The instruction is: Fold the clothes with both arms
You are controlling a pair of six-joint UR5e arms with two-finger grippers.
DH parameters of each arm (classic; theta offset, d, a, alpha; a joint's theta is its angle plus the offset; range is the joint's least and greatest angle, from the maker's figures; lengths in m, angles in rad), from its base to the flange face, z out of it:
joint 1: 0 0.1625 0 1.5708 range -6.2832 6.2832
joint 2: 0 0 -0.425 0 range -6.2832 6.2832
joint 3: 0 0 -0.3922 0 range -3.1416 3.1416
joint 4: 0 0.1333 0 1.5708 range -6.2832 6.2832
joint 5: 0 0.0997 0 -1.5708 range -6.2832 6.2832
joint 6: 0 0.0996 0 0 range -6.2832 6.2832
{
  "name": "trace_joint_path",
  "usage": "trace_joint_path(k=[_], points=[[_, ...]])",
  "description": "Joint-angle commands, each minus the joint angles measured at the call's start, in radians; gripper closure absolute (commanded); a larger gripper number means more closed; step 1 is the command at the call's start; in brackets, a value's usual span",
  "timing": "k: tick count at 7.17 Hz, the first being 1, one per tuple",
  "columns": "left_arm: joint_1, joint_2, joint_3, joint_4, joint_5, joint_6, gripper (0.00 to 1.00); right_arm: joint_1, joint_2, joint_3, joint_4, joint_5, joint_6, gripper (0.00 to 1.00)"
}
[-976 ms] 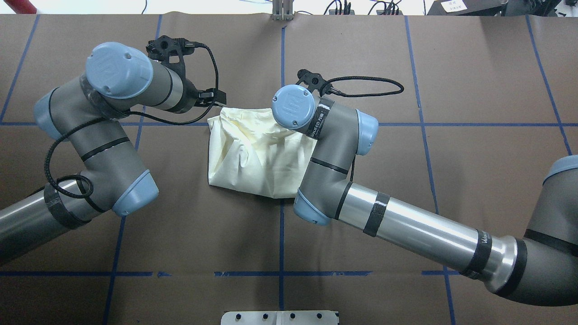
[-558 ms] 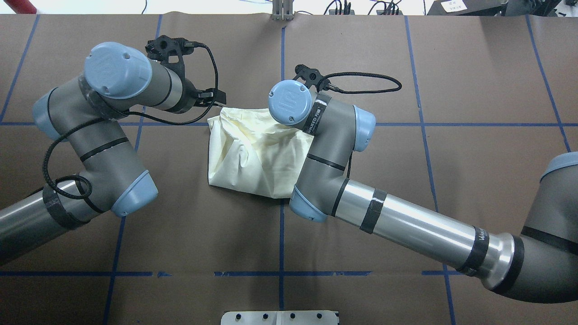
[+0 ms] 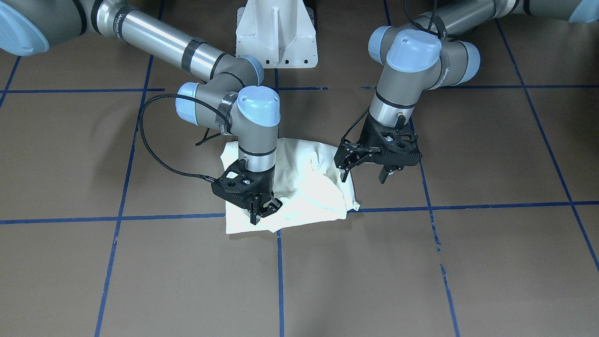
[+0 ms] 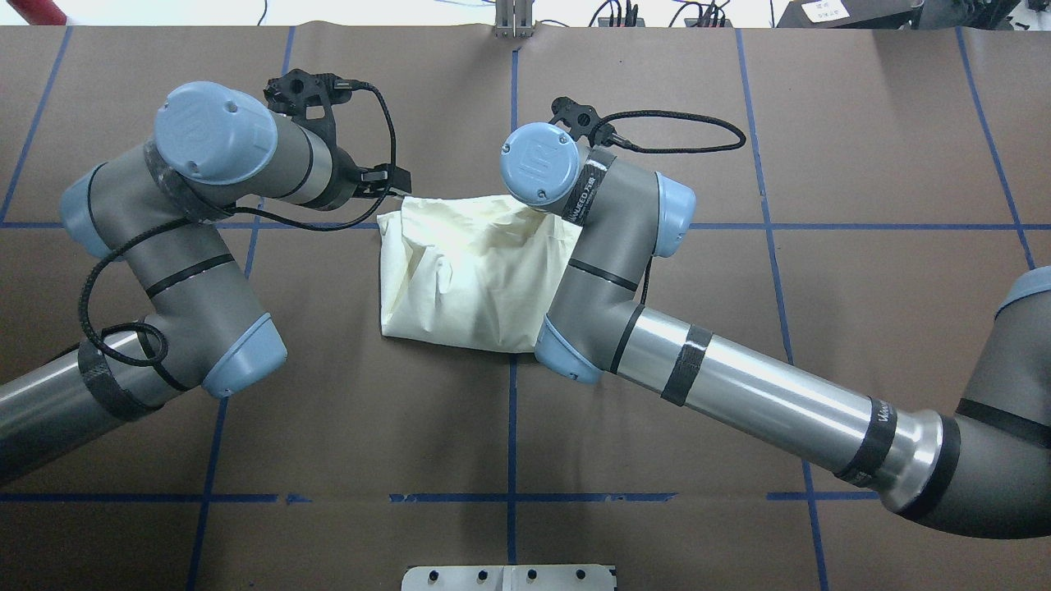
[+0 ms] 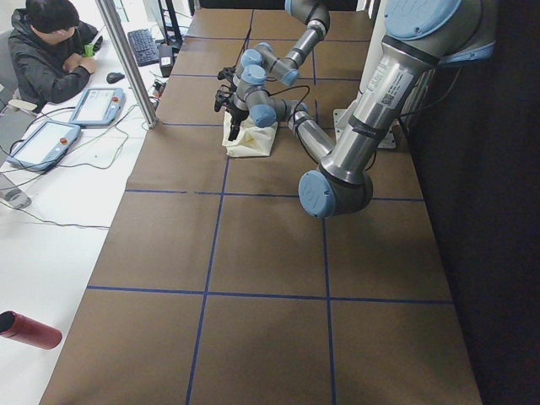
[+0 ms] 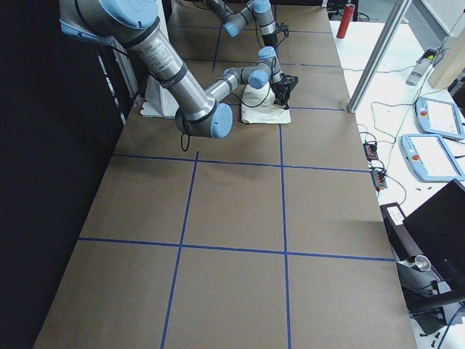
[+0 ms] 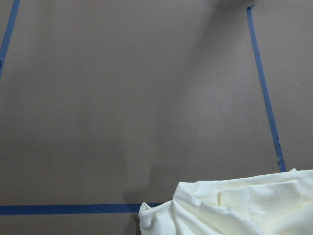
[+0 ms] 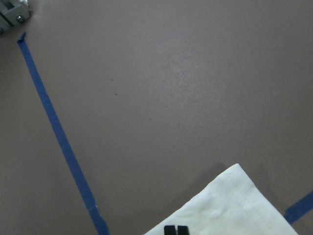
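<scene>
1 T-shirt (image 3: 309,187), cream, plain side up, bunched in a rough rectangle mid-worktop (image 3: 421,262). It sits across a crossing of the blue tape lines (image 3: 468,205).

2 arms, both over it:
- right arm (image 3: 210,89): wrist vertical, right gripper (image 3: 259,213) pointing down at the shirt's operator-side edge. Fingers together, clamped on the cloth. The wrist camera shows the two fingertips (image 8: 176,230) side by side on the fabric, with one shirt corner just beyond them.
- left arm (image 3: 407,70): left gripper (image 3: 363,177) held well above the worktop at the shirt's left edge. Fingers spread apart, nothing between them. One finger is right at the cloth edge and the other is over bare worktop.

The left wrist camera catches only the shirt's rumpled edge, beside a tape line.

1 white pedestal (image 3: 276,32) stands at the robot side between the arm bases.

Off the worktop, on the side desk: 1 seated person (image 5: 46,51), 2 teach pendants (image 5: 97,105), 1 red bottle (image 5: 29,329).
</scene>
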Motion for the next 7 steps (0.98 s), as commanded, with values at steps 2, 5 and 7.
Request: trace_joint_path(k=[2,5,7], points=[[0.046,0.0,0.002,-0.053,-0.001,-0.006,0.0,0.01,0.002,0.025,0.009,-0.014,-0.141,0.0],[0.142,0.101,0.015,-0.294,0.012,-0.08,0.13,0.01,-0.003,0.043,0.009,-0.014,-0.143,0.0],[0.205,0.1,0.02,-0.301,0.104,-0.131,0.3,0.015,-0.007,0.048,0.009,-0.014,-0.143,0.0]])
